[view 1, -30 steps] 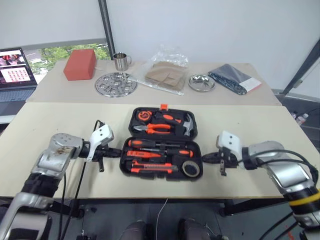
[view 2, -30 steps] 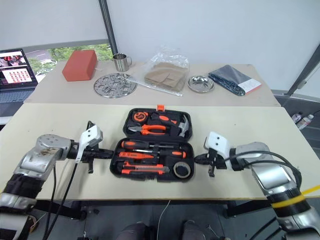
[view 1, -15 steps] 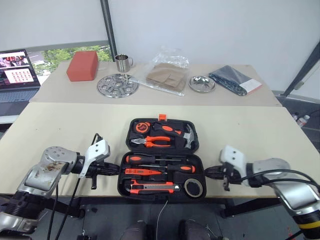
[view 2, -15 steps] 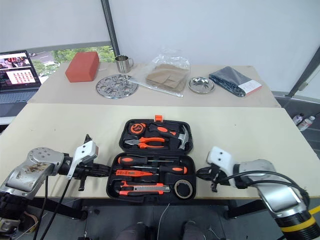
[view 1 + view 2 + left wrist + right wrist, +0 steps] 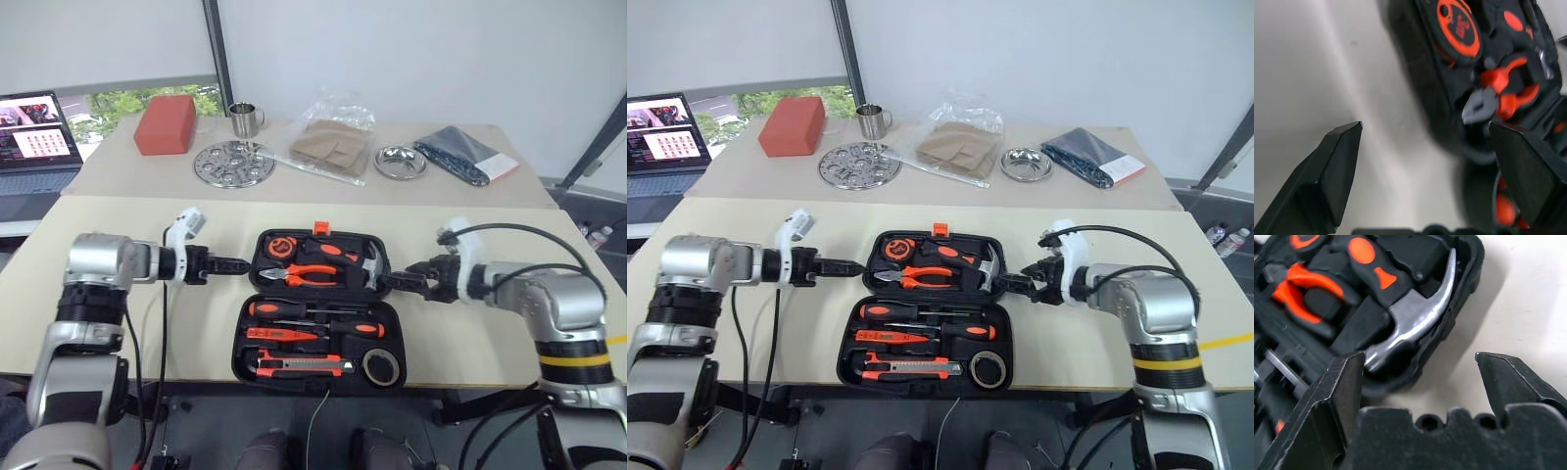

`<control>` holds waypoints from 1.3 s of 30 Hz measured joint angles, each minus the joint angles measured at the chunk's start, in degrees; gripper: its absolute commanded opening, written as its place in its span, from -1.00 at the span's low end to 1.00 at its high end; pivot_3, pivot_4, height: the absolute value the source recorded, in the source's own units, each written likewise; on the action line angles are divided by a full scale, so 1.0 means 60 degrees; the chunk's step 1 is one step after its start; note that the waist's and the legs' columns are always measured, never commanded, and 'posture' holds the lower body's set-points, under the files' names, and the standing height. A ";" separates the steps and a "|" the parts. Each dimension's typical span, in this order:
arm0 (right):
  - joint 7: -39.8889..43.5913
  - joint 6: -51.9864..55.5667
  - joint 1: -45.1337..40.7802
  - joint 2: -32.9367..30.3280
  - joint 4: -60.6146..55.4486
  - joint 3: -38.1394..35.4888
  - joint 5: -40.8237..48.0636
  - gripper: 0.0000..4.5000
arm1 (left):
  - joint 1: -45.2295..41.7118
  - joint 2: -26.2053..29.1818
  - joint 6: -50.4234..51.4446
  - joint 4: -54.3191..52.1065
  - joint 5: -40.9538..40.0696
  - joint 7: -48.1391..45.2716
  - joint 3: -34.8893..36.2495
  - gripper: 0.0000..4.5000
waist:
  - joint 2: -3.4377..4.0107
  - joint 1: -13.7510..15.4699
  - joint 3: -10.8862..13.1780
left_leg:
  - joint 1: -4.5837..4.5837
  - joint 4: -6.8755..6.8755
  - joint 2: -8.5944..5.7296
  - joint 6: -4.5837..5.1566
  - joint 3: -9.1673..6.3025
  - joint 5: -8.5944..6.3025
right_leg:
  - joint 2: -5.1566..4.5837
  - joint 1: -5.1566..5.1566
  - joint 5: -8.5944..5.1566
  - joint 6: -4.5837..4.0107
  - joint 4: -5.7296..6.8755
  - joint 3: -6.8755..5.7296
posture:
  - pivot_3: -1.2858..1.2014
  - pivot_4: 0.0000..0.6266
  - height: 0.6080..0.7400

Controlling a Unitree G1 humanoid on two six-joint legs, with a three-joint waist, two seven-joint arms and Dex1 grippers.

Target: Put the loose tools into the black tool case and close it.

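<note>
Black and open, the tool case [image 5: 318,306] lies flat on the beige counter [image 5: 118,323] in the left eye view, its far half holding pliers [image 5: 304,273], hammer [image 5: 364,257] and tape measure [image 5: 282,248], its near half holding two screwdrivers [image 5: 313,318], the utility knife [image 5: 299,367] and the tape roll [image 5: 378,366]. The left end effector [image 5: 235,264] hovers just beside the case's far-left edge, the right end effector [image 5: 392,283] just beside its far-right edge.

The left wrist view shows its two fingers [image 5: 1327,181] spread wide with nothing between them, above the counter beside the case.

The right wrist view shows its fingers [image 5: 1334,396] equally wide apart and empty, the hammer head just beyond.
</note>
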 measured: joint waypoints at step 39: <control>-0.1647 -0.7809 0.0789 0.0949 0.0377 0.0842 -0.3514 -1.00 | 0.2214 -0.1838 -0.8877 -0.1408 0.1445 0.2005 0.0676 -0.98 | 0.0005 -0.0153 0.0010 | 0.0046 -0.0176 0.0005 -0.0052 0.0011 0.0037 | 0.0069 -0.0007 -0.0005 -0.0016 -0.0100 0.0010 | 0.03 -0.52 0.91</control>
